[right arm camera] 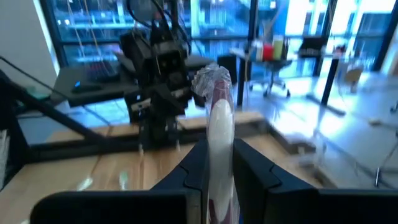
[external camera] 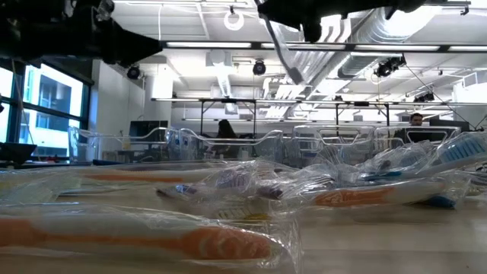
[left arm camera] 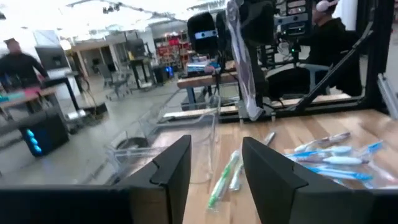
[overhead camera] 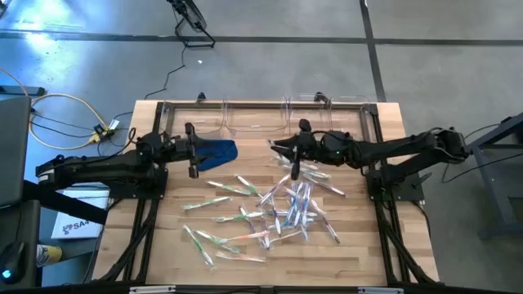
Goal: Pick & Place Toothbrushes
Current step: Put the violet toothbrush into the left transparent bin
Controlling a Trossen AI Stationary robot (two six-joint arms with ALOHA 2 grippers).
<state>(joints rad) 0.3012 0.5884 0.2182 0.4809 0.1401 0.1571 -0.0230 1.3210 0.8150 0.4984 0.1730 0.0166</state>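
right tool (right arm camera: 217,163): clamped on one wrapped toothbrush (right arm camera: 219,118). The wrist view shows it best, with the fingers pinching both sides and the brush sticking up between them. From above, the tool (overhead camera: 295,154) sits over the middle-back of the counter (overhead camera: 359,253), just off the clear bins (overhead camera: 261,114).

held toothbrush, other views: from the low camera it's a pale stick (external camera: 283,47) hanging well above the pile, so it's clearly off the counter, which you can't tell from overhead. The left wrist cam sees it too, dangling in crinkly clear wrap (left arm camera: 244,68).

left tool (left arm camera: 214,171): fingers spread apart, nothing between them, wood showing through the gap. In the overhead shot it (overhead camera: 191,152) hovers right over the blue cloth (overhead camera: 217,152), back-left of centre.

loose toothbrushes (overhead camera: 282,208): a scattered heap across the centre and front of the counter, thickest toward the right, with a few strays down front-left (overhead camera: 203,242).

low view extras: up close the wrappers glint and orange-handled ones (external camera: 190,242) fill the foreground, a colour you don't really catch from overhead.

background: a person (left arm camera: 18,65) in the room behind, blurry.
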